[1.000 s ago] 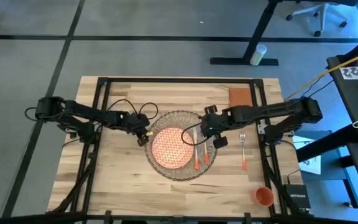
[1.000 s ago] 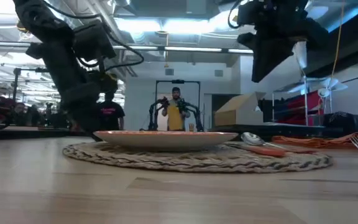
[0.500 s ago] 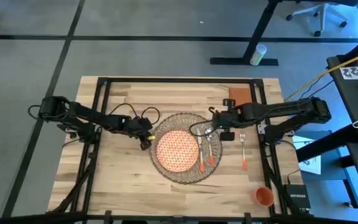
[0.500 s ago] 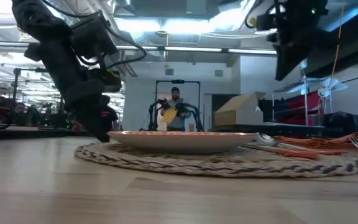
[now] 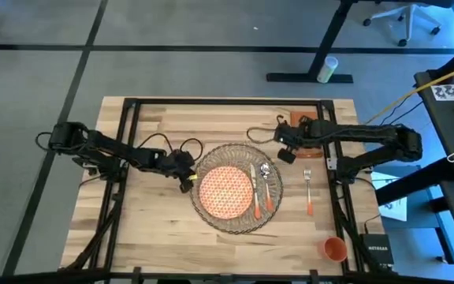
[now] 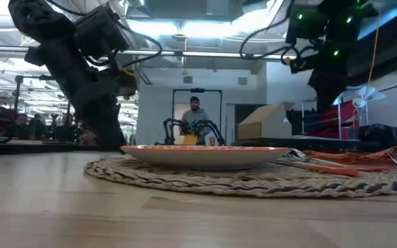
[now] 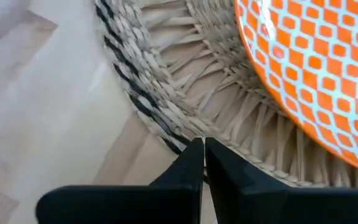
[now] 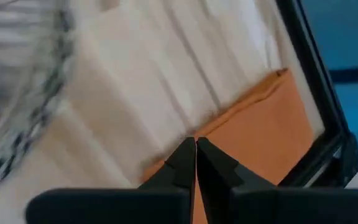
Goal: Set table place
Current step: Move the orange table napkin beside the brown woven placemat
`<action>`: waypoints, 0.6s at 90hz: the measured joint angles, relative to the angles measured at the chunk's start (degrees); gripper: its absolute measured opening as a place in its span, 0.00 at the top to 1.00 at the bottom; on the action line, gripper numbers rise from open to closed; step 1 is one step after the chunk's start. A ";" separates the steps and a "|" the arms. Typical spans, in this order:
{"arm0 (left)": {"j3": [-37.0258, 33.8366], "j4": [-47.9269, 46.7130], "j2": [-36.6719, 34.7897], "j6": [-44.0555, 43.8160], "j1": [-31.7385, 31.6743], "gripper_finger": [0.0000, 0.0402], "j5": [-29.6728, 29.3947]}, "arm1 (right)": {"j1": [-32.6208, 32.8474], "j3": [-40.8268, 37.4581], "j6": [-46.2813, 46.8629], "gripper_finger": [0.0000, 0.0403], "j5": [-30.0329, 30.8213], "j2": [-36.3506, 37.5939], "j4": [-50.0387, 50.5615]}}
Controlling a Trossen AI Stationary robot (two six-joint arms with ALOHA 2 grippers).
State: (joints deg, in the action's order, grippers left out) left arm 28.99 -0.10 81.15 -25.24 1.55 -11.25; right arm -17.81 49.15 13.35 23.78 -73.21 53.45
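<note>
Looking straight down on the table (image 5: 156,229), I see the round woven placemat (image 5: 211,217) lying about at its middle with the orange patterned plate (image 5: 225,190) sitting on it. A knife (image 5: 254,192) and a spoon (image 5: 267,187) rest side by side on the mat just right of the plate, while the fork (image 5: 308,192) lies off the mat on the bare wood nearer the right edge. The small orange cup (image 5: 334,249) stands at the near right corner, and the rust-orange napkin (image 5: 304,121) lies flat at the far right corner. The left end effector (image 5: 186,177) is down at the mat's left rim, and the right end effector (image 5: 284,148) hangs between the mat and the napkin. From table height, the plate (image 6: 202,154) rides on the mat (image 6: 247,180), the left arm comes down behind the mat's left side, the right arm hangs high on the right, and a person (image 6: 194,128) stands far back in the room. Past the left wrist, the left end effector (image 7: 204,155) has its fingers pressed nearly together right at the mat's dark-edged rim (image 7: 145,99), and I cannot tell whether they pinch it; the plate's checkered edge (image 7: 303,62) fills the corner. Past the right wrist, the right end effector (image 8: 195,152) has its fingers closed together with nothing between them, tips over the near edge of the napkin (image 8: 260,137).
</note>
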 joint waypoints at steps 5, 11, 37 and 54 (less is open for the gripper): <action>0.00 -0.30 -0.53 0.05 -0.02 1.00 -0.85 | -2.51 -0.72 -0.03 1.00 -0.01 0.00 -1.21; 0.00 -1.03 -1.69 0.38 -0.05 1.00 -1.69 | -5.02 -1.65 0.20 1.00 0.00 0.00 -1.82; 0.02 -2.50 -9.49 1.21 -0.05 1.00 -2.07 | -12.26 -7.09 1.72 1.00 0.12 0.00 -4.04; 0.02 -5.49 -13.65 1.61 -0.03 1.00 -2.09 | -15.35 -11.64 1.48 1.00 -3.04 -0.02 -8.92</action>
State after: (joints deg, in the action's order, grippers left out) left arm 29.02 -5.60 67.50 -23.63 1.52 -13.34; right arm -33.16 37.51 14.83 20.74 -73.23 44.53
